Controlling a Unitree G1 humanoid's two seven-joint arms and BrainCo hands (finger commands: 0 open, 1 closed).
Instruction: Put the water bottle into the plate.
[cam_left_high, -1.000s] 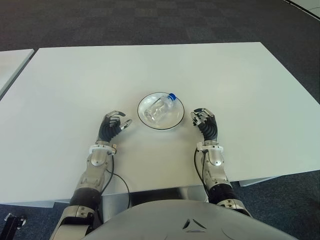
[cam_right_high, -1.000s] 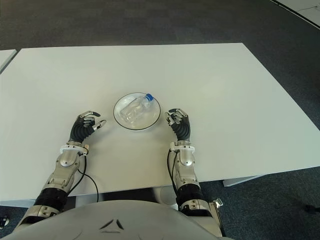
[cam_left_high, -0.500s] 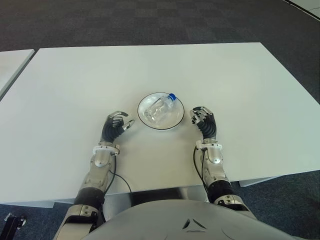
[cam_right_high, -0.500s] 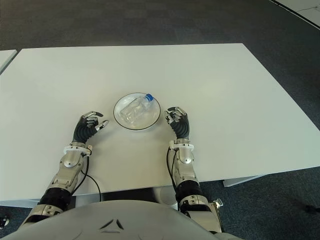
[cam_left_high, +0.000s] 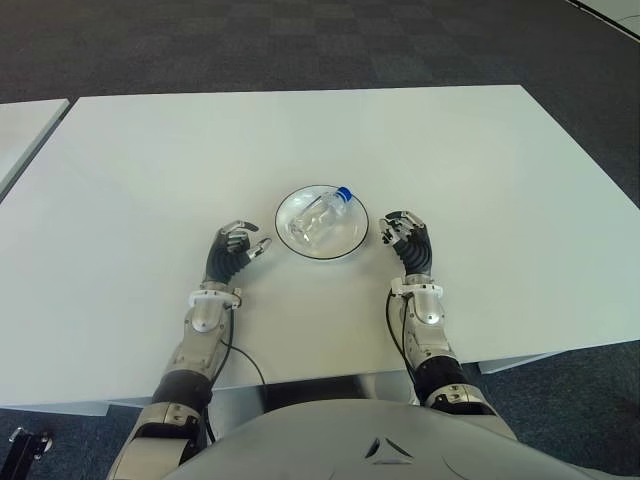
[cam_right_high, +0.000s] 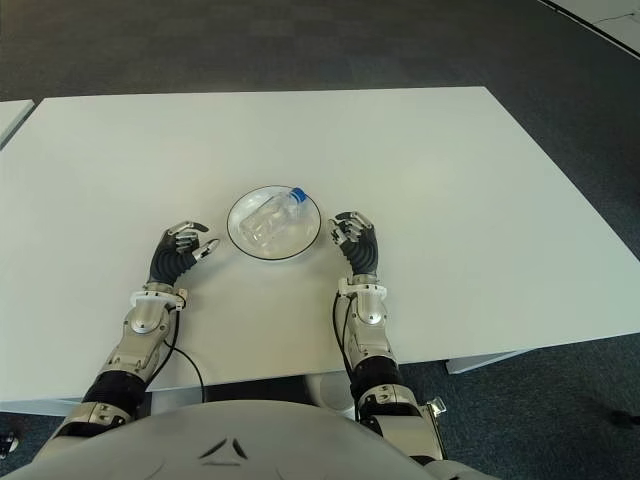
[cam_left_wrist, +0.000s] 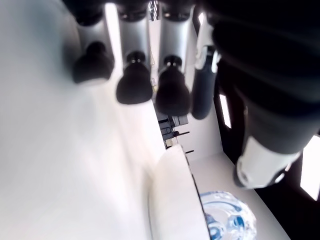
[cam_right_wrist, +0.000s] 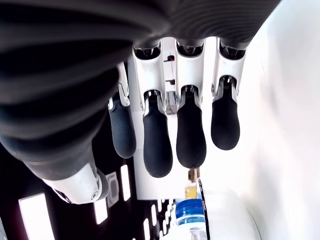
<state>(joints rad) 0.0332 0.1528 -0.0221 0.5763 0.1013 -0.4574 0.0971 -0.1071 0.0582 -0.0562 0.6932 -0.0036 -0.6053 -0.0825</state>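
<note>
A clear water bottle (cam_left_high: 320, 215) with a blue cap (cam_left_high: 343, 192) lies on its side inside the white, dark-rimmed plate (cam_left_high: 346, 249) at the middle of the table. My left hand (cam_left_high: 236, 249) sits just left of the plate, its fingers loosely bent and holding nothing. On the plate's right side, my right hand (cam_left_high: 405, 235) holds nothing either, fingers relaxed. The left wrist view shows the plate rim (cam_left_wrist: 172, 200) and bottle (cam_left_wrist: 225, 222) beyond the fingertips (cam_left_wrist: 134, 90). The right wrist view shows the blue cap (cam_right_wrist: 190, 212) past its fingertips (cam_right_wrist: 157, 160).
The white table (cam_left_high: 150, 160) stretches wide around the plate. A second white table edge (cam_left_high: 25, 125) shows at the far left. Dark carpet (cam_left_high: 300, 45) lies beyond the far edge.
My left hand has crept slightly right, nearer the plate. My right hand has edged a little forward. The bottle and plate have not moved.
</note>
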